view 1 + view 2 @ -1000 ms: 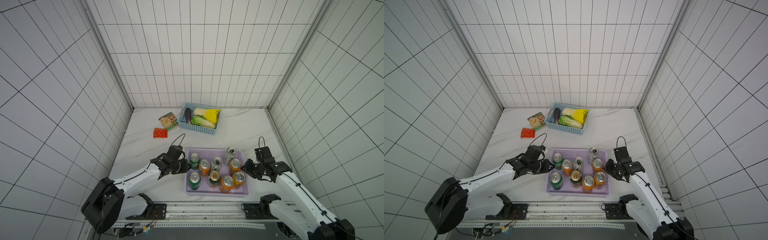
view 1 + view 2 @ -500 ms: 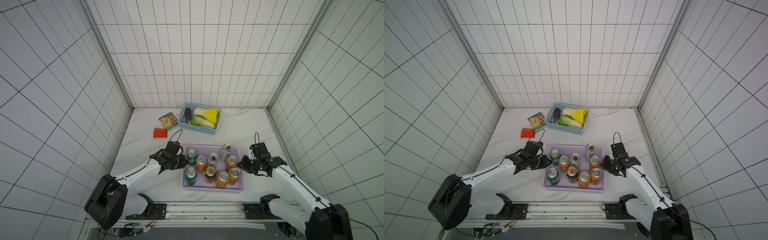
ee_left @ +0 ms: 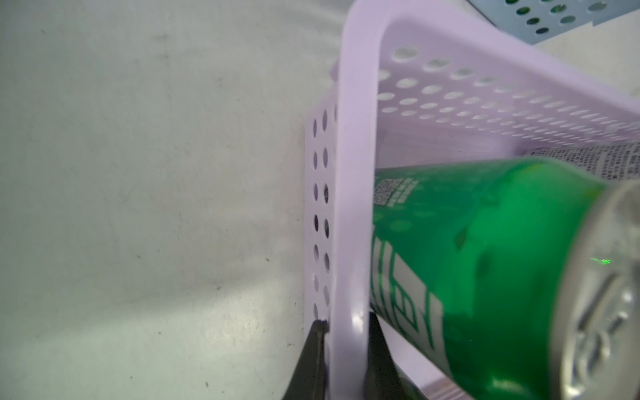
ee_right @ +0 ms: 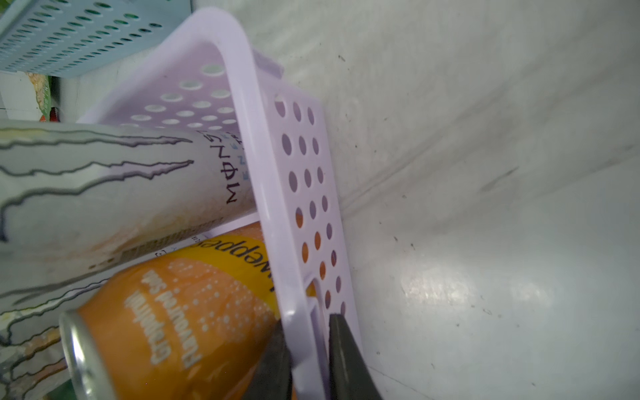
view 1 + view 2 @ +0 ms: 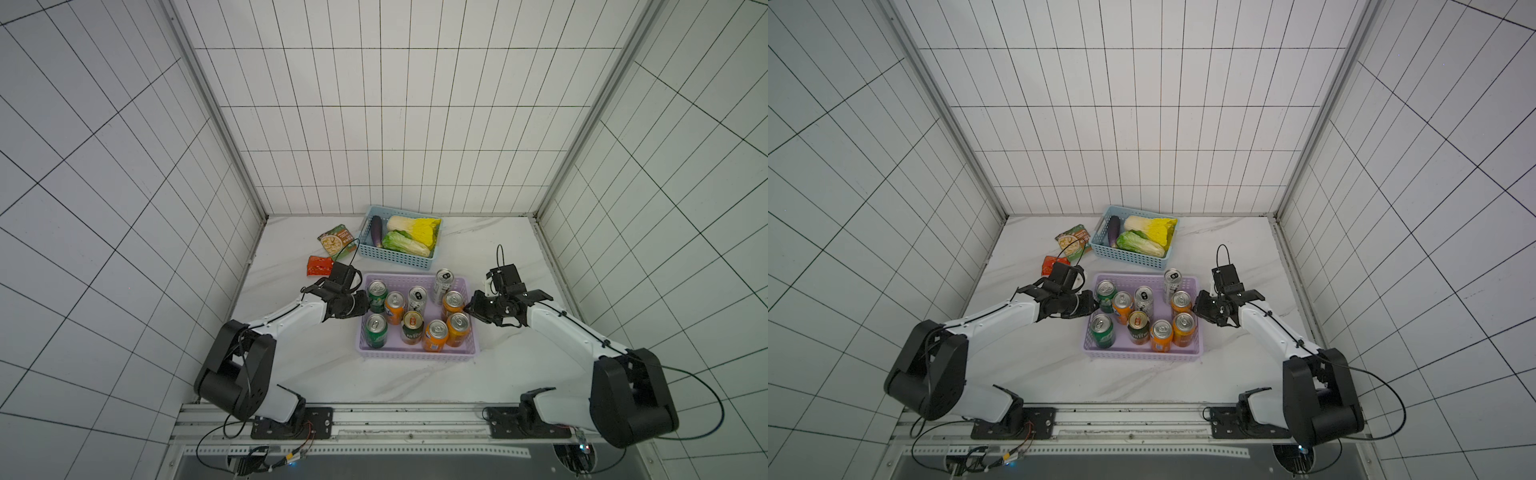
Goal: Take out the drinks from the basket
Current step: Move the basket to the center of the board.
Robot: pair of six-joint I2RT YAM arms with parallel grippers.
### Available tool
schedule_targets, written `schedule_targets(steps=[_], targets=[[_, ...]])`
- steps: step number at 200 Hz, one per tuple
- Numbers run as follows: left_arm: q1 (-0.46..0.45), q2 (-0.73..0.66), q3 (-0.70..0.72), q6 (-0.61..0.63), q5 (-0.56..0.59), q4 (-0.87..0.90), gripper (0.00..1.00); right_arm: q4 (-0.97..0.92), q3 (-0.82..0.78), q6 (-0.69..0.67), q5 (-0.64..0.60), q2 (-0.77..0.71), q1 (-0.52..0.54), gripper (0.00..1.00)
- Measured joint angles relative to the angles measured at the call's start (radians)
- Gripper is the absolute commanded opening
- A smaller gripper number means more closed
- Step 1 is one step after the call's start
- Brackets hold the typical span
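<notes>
The lilac basket (image 5: 415, 358) sits at the lower centre of both top views on the white marbled table (image 5: 374, 384). All nine drinks (image 5: 417, 298) stand upright inside it.

The left gripper (image 3: 346, 320) is clamped on the basket's left wall, one black finger outside and one inside. Just beside it is a green can (image 3: 485, 259). That can carries a small square code and white lettering too blurred to read.

The right gripper (image 4: 307, 323) pinches the opposite wall of the basket the same way. Next to it is a silver-white can (image 4: 104, 180) with a grey claw mark and the letters "MΦNST", the rest hidden by the rim. Under those letters a smaller blue line begins "EN". The orange can (image 4: 194, 311) beside it shows "weppe" in dark letters and, in white, what looks like "Grapefruit Flavoured Soda".

In a top view the dark green can (image 5: 1138, 328) has a red-gold top, but its label is too small to read. Above the lilac basket lies a light blue basket (image 5: 399, 261). To its left are a green packet (image 5: 337, 245) and a red packet (image 5: 319, 266), their print illegible.
</notes>
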State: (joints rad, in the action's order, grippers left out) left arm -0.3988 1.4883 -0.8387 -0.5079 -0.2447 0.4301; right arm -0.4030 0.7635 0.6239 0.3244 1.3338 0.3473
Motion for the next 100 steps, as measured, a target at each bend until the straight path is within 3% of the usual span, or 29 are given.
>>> schedule_targets(steps=[100], targets=[[0.049,0.152,-0.159,0.053,0.036,0.001,0.1,0.087,0.148,-0.048,-0.005,0.194,-0.001,0.17]])
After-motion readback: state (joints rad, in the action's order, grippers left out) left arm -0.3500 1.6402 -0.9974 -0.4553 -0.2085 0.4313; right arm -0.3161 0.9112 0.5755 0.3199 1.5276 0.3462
